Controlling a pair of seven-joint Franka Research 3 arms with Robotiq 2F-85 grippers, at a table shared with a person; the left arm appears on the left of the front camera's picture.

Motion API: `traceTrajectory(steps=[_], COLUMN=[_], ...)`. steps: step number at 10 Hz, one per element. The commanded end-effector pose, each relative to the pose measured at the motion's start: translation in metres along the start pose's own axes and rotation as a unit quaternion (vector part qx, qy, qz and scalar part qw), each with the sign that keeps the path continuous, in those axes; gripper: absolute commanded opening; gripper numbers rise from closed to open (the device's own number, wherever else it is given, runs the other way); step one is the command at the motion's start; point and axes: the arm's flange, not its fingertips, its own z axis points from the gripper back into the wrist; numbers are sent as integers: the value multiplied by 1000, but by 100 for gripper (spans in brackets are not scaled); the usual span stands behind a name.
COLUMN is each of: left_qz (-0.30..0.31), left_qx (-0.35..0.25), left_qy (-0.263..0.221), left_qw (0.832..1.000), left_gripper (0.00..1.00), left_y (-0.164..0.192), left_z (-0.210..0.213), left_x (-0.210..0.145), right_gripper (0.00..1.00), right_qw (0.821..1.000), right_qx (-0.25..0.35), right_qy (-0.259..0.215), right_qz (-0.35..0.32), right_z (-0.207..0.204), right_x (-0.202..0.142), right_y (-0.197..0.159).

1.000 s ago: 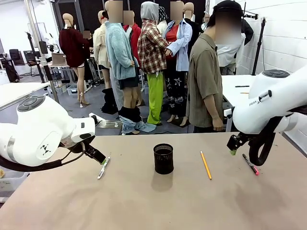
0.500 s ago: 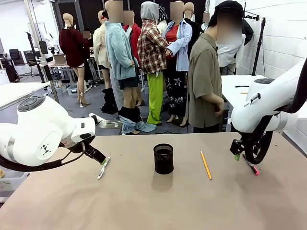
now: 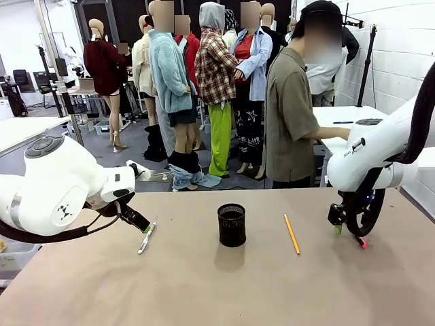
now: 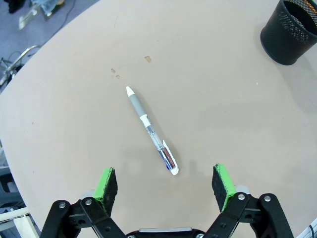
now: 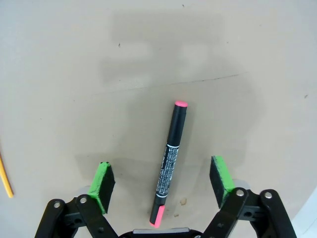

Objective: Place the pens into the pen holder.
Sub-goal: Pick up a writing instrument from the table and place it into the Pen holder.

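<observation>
- Right hand (image 5: 162, 177) is low over the surface (image 3: 204, 292), well out to the right of the pen holder (image 3: 232, 225). Fingers are spread wide and pinch nothing.
- Black marker with pink ends (image 5: 168, 163) lies flat right under that hand, between the two pads and touching neither. Its long axis runs roughly square to the closing line, slightly tilted. My read: a straight drop and squeeze should catch it mid-barrel.
- This is the farthest pen from the holder, and the right arm is clearly the nearer one for it.
- Left hand (image 4: 166, 181) hangs to the holder's left, fingers fully spread and empty.
- White pen (image 4: 151, 131) lies flat on the holder's left. It sits diagonal to that hand's closing line, with its near end just reaching in between the pads.
- Left would probably need a nudge forward or a small wrist roll before closing.
- Yellow pencil (image 3: 291, 233) lies flat between the holder and the marker, pointing roughly near-to-far. It is closer to the holder than the marker is, and nothing touches it.
- Holder stands upright mid-surface. I can't tell from here whether anything is inside.
- The carry path from marker to holder passes over the pencil; nothing taller stands in the way.
- Person (image 3: 289, 115) stands beyond the far edge, behind and to the right of the holder, turned sideways with hands off this surface.
</observation>
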Motion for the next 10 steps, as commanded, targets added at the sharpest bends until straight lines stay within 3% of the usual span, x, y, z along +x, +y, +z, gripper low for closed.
traceTrajectory(steps=[1,4,5,10], left_qz=[2,2,2,2], left_qx=[0,0,0,0], left_qy=[-1,-1,-1,-1], left_qw=[1000,1000,1000,1000], left_gripper=[100,100,100,100], left_y=[1,1,1,1], left_z=[1,1,1,1], left_x=[0,0,0,0], right_gripper=[63,6,0,0], right_qw=[1000,999,999,997], right_qx=[-2,-12,-11,7], right_qy=[15,34,37,22], right_qz=[3,14,15,71], right_z=[0,3,4,27], right_x=[2,1,1,-10], right_y=[-4,-4,-4,8])
